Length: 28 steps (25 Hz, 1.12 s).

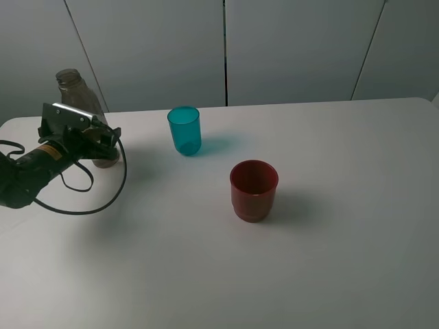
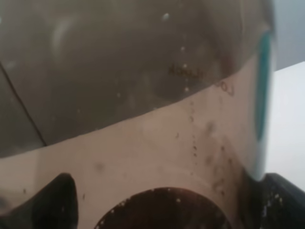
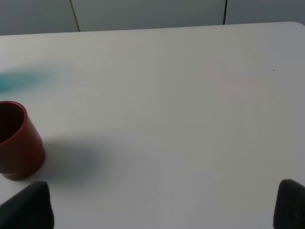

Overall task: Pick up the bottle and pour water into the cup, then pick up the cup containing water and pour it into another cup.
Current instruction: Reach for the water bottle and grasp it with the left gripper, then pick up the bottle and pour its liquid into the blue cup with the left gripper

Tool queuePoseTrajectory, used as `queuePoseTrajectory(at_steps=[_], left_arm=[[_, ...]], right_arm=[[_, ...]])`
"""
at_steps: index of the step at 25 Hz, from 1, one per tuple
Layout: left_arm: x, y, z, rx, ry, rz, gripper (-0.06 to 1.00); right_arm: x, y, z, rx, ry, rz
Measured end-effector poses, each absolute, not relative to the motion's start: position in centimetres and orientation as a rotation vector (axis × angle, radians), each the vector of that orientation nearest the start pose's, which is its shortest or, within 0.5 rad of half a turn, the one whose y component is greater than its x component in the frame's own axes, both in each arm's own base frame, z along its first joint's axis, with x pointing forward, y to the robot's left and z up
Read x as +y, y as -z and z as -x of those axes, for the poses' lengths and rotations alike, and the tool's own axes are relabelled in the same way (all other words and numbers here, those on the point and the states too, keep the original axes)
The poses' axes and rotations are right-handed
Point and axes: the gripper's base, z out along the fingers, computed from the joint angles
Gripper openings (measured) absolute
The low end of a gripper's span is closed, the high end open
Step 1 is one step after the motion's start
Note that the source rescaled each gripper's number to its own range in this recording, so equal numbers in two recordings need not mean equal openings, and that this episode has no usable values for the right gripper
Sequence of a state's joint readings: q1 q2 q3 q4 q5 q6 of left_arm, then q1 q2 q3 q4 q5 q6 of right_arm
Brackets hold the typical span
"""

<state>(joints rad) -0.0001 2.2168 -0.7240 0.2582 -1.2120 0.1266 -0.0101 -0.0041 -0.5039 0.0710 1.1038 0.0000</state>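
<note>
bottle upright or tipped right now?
Upright. The exterior high view shows the bottle standing on the table, neck pointing up; its lower body is partly hidden behind the left gripper.

We see white worktop, far corners rounded. Behind it, pale grey wall panels, dark vertical seams between. Light soft, even.

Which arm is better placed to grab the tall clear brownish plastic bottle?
Left. The left arm is at the tall clear brownish plastic bottle, jaws open on either side. The right arm is absent from the high view; its camera sees the squat dark red plastic cup, not the bottle.
</note>
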Motion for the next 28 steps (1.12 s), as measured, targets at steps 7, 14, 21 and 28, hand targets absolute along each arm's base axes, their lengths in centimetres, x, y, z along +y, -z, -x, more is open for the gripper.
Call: queuePoseTrajectory(at_steps=[7, 14, 21, 28], left_arm=[[-2.3, -6.3, -35.0, 1.728, 0.056, -0.386, 0.08], [-2.3, -6.3, -35.0, 1.73, 0.055, -0.388, 0.04], [-2.3, -6.3, -35.0, 1.73, 0.056, -0.384, 0.04], [-2.3, -7.3, -35.1, 1.728, 0.048, -0.39, 0.04]], right_arm=[[0.6, -27.5, 0.8, 2.078, -0.079, -0.005], [0.6, -27.5, 0.8, 2.078, -0.079, -0.005], [0.6, -27.5, 0.8, 2.078, -0.079, -0.005], [0.6, -27.5, 0.8, 2.078, -0.079, -0.005]])
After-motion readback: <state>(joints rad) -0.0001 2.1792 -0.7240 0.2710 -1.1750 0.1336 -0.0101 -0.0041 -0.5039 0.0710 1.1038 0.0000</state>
